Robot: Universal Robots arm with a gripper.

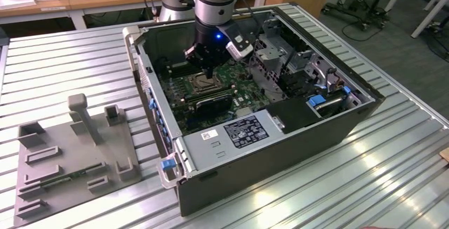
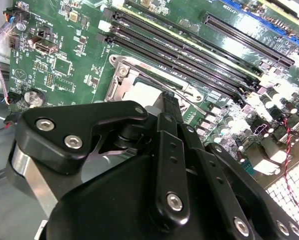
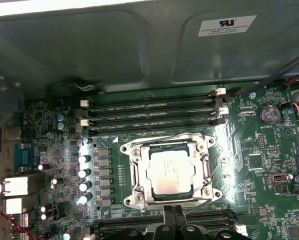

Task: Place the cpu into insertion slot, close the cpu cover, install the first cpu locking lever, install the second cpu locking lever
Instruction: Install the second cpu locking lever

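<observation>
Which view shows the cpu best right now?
The first wrist view: the cpu sits square-on and unobstructed in the insertion slot. In the second wrist view the gripper hides most of the cpu. In the exterior view the arm stands over the slot.

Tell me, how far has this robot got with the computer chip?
The cpu already sits in the insertion slot, and the cpu cover looks closed flat around it. The gripper is down at the socket's edge beside a thin wire lever, so the locking levers seem to be in hand; whether either is latched I cannot tell.
</observation>
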